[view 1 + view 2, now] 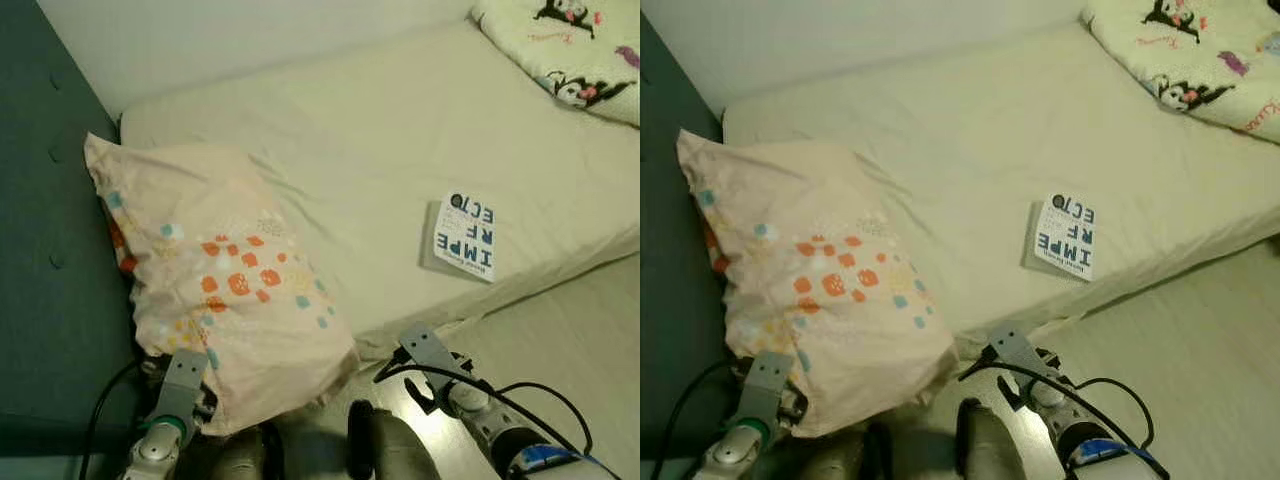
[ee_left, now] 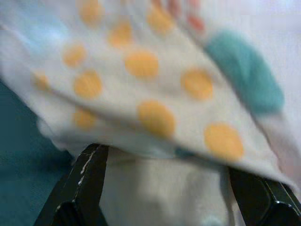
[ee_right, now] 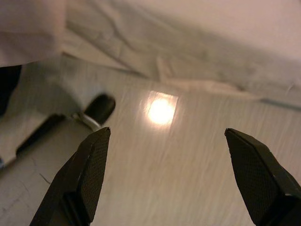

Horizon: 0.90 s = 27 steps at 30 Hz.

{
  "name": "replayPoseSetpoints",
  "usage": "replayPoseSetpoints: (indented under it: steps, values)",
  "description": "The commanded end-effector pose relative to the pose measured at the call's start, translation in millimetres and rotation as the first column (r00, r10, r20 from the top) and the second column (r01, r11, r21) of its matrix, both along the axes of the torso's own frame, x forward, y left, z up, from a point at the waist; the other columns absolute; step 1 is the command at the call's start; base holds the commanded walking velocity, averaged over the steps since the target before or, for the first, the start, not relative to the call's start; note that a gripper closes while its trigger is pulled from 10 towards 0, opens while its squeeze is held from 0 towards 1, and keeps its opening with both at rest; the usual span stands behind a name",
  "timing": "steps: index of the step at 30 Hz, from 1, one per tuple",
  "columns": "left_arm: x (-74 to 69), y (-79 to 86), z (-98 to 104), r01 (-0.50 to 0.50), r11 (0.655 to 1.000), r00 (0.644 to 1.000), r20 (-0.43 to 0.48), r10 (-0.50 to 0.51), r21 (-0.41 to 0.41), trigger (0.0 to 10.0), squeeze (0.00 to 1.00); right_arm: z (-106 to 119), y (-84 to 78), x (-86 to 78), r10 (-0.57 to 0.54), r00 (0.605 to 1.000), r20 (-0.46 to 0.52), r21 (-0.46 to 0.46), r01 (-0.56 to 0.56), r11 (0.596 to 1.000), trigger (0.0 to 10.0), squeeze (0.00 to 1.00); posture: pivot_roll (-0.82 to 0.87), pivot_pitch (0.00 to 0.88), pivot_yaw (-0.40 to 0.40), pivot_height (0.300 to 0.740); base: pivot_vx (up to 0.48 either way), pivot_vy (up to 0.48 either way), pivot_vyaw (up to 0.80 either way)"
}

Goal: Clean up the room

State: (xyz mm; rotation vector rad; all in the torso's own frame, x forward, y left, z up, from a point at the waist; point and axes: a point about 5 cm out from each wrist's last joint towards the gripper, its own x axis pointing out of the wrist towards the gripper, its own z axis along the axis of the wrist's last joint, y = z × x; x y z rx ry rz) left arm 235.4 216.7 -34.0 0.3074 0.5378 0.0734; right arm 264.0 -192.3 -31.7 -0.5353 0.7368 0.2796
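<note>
Left gripper point(image 2: 171, 188) was pressed up against the pillow point(image 1: 215, 290), w/ its two black fingers point(image 2: 82, 183) spread wide and pillow fabric between them; whether they really pinched the cloth, I could not tell. From the head camera, the left arm came up at the bottom left, and its end was under the pillow's lower corner.

Pillow was pale peach w/ orange, yellow and teal spots. It lay tilted at the head end of the bed point(image 1: 390, 130), leaning on the dark teal headboard point(image 1: 40, 250), and its lower corner hung over the mattress edge.

Right gripper point(image 3: 174, 183) hung low beside the bed, over the shiny floor point(image 3: 188, 155), fingers wide apart and holding nothing. A bright spot of light was reflected on the floor.

On the cream sheet, a book point(image 1: 465, 236) w/ blue letters lay flat near the mattress edge, well apart from the pillow. A cartoon-print blanket point(image 1: 570, 50) lay at the far right corner.
</note>
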Motion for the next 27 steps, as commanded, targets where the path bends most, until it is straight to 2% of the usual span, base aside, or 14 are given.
replayPoseSetpoints:
  steps: [1, 2, 4, 5, 7, 8, 11, 12, 14, 16, 17, 19, 23, 27]
  values:
    - [5.0, -6.8, 4, 0.013, 0.999, 0.999, 0.044, -0.012, -0.040, 10.0, 0.00, -6, -3.9, -8.0, -0.023, 0.999, -0.026, 0.000, 0.023, 1.000, 10.0, 0.00, -0.07, 0.113, 0.088, 0.740, 0.000, -0.461, 0.00]
    - [16.1, -9.0, 15, 0.031, 0.998, 0.995, 0.101, -0.027, -0.046, 10.0, 0.00, -4, -3.9, -6.2, -0.023, 1.000, -0.017, 0.005, 0.023, 1.000, 10.0, 0.00, -0.07, 0.111, 0.087, 0.740, 0.000, -0.461, 0.00]
    - [41.4, -13.8, 42, 0.099, 0.995, 0.969, 0.224, -0.099, 0.015, 10.0, 0.00, 0, -3.7, -1.2, -0.023, 1.000, 0.009, 0.017, 0.023, 1.000, 10.0, 0.00, -0.07, 0.108, 0.086, 0.740, 0.000, -0.461, 0.00]
    - [48.0, -15.3, 50, 0.116, 0.992, 0.958, 0.259, -0.122, 0.038, 10.0, 0.00, 2, -3.5, 0.6, -0.025, 1.000, 0.017, 0.026, 0.025, 0.999, 10.0, 0.00, -0.07, 0.108, 0.086, 0.740, 0.000, -0.461, 0.00]
    - [51.1, -16.0, 54, 0.124, 0.991, 0.952, 0.276, -0.133, 0.049, 10.0, 0.00, 2, -3.4, 1.5, -0.027, 0.999, 0.022, 0.032, 0.026, 0.999, 10.0, 0.00, -0.07, 0.108, 0.086, 0.740, 0.000, -0.461, 0.00]
    - [56.5, -14.9, 63, 0.118, 0.991, 0.942, 0.310, -0.132, 0.063, 10.0, 0.00, 4, -2.9, 3.2, -0.026, 0.999, 0.032, 0.041, 0.025, 0.999, 10.0, 0.00, -0.07, 0.108, 0.086, 0.740, 0.000, -0.469, 0.00]
    - [68.7, -8.5, 84, 0.096, 0.981, 0.910, 0.385, -0.154, 0.166, 10.0, 0.00, 7, -2.6, 6.2, -0.026, 0.998, 0.055, 0.055, 0.023, 0.998, 10.0, 0.00, -0.07, 0.111, 0.087, 0.740, 0.000, -0.440, 0.00]
    - [68.7, -8.5, 84, 0.096, 0.981, 0.910, 0.385, -0.154, 0.166, 10.0, 0.00, 7, -2.6, 6.2, -0.026, 0.998, 0.055, 0.055, 0.023, 0.998, 10.0, 0.00, -0.07, 0.111, 0.087, 0.740, 0.000, -0.409, 0.00]
    - [74.1, -0.4, 97, 0.051, 0.966, 0.893, 0.421, -0.157, 0.252, 10.0, 0.00, 8, -2.4, 6.7, -0.029, 0.998, 0.063, 0.063, 0.025, 0.998, 10.0, 0.00, -0.07, 0.114, 0.087, 0.740, 0.000, 0.000, 0.00]
    - [81.1, 6.8, 117, 0.011, 0.936, 0.857, 0.479, -0.189, 0.351, 10.0, 0.00, 8, -2.2, 6.8, -0.035, 0.997, 0.070, 0.076, 0.030, 0.997, 10.0, 0.00, -0.08, 0.117, 0.088, 0.740, 0.000, 0.000, 0.00]
    - [81.1, 6.8, 117, 0.011, 0.936, 0.857, 0.479, -0.189, 0.351, 10.0, 0.00, 8, -2.2, 6.8, -0.035, 0.997, 0.070, 0.076, 0.030, 0.997, 10.0, 0.00, -0.08, 0.117, 0.088, 0.740, 0.000, 0.000, 0.00]
    - [84.5, 7.3, 131, 0.004, 0.923, 0.829, 0.515, -0.219, 0.385, 10.0, 0.00, 8, -1.8, 6.6, -0.036, 0.997, 0.073, 0.086, 0.029, 0.996, 10.0, 0.00, -0.07, 0.120, 0.088, 0.740, 0.000, 0.000, 0.00]
    - [84.7, 2.4, 133, 0.027, 0.932, 0.826, 0.518, -0.224, 0.361, 10.0, 0.00, 8, -1.2, 6.4, -0.035, 0.997, 0.072, 0.095, 0.028, 0.995, 10.0, 0.00, -0.07, 0.120, 0.088, 0.740, 0.000, 0.000, 0.00]
    - [78.9, -7.8, 116, 0.066, 0.939, 0.852, 0.471, -0.229, 0.337, 10.0, 0.00, 8, 1.8, 7.0, -0.033, 0.997, 0.066, 0.119, 0.025, 0.993, 10.0, 0.00, -0.07, 0.119, 0.087, 0.740, 0.000, -0.394, 0.00]
